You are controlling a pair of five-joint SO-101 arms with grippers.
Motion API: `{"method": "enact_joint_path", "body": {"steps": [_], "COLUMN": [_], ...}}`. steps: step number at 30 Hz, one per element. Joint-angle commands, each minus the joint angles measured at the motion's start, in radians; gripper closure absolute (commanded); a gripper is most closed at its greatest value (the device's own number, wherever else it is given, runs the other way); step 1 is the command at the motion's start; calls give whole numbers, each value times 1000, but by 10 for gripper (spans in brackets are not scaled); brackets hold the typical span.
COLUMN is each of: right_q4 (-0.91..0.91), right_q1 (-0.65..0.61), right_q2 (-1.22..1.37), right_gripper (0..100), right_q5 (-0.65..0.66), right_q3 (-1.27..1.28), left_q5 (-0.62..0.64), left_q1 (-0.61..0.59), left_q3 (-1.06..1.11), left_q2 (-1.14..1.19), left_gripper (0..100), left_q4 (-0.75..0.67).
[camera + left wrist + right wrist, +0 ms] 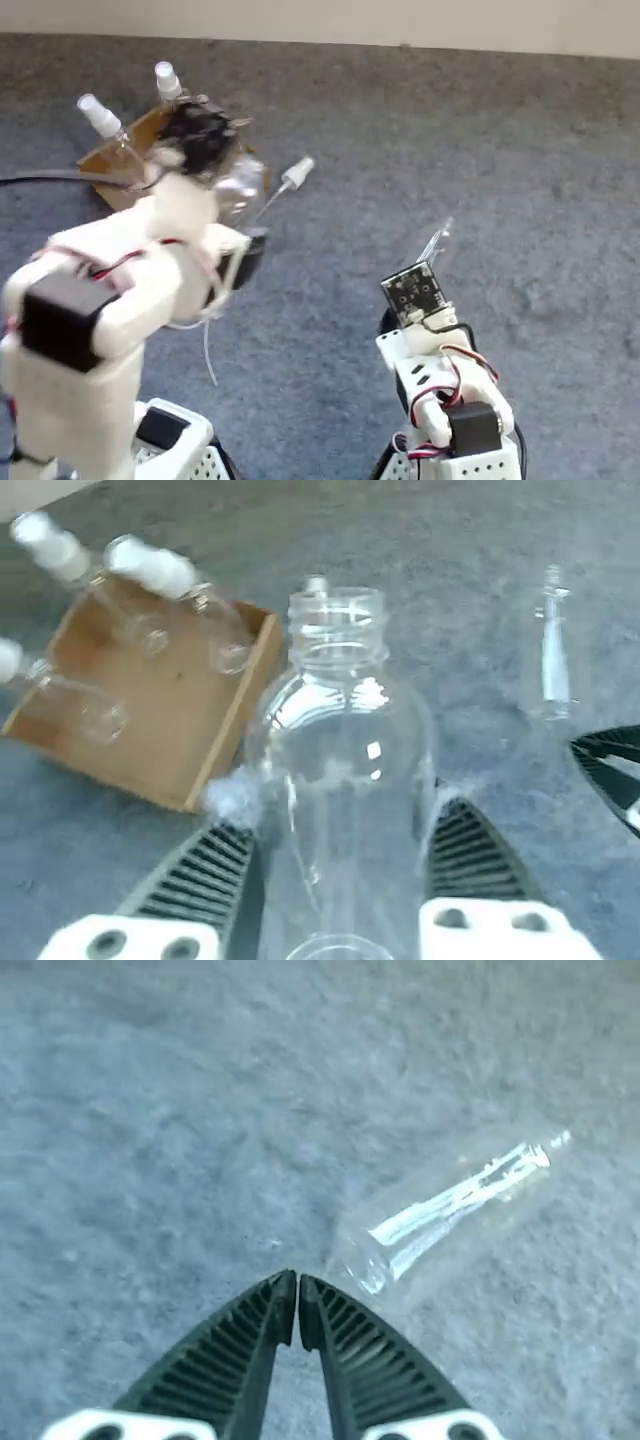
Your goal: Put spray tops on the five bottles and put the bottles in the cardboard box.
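My left gripper (340, 820) is clamped on an open-necked clear bottle (340, 730). The ribbed jaws press against its body on both sides, and its threaded neck sticks out past the fingertips with no spray top on it. The bottle hangs just beside one wall of the cardboard box (150, 730), which sits near the far left corner of the grey carpet (500, 150). Three capped bottles (215, 630) lie inside the box, their white tops pointing toward its far side. From overhead I see a loose spray top (297, 172) just beyond the held bottle, its thin tube slanting back toward the gripper.

My right gripper (298, 1280) hangs low over the middle of the carpet, toward its near edge. Its jaws are drawn together with only a sliver between the tips, and they grasp nothing. A slim clear piece (440, 1220) lies on its side just past those tips and off to one side, outside the jaws — I cannot tell whether it is a bottle or a cap.
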Motion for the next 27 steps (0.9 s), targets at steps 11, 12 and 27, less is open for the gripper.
{"method": "enact_joint_path", "body": {"steps": [11,12,27], "right_q4": [1,1,-173], "right_q1": [-125,-160,-418], "right_q2": [555,599,1081], "right_gripper": [988,988,818], "right_q5": [-150,-163,-331], "right_q3": [-403,-427,-745], "left_q5": [-23,-23,-170], "left_q1": [-323,-341,-674], "left_q3": [302,326,696], "left_q2": [-380,-404,-591], "left_gripper": [976,976,976], "left_q4": [-2,-2,-3]}}
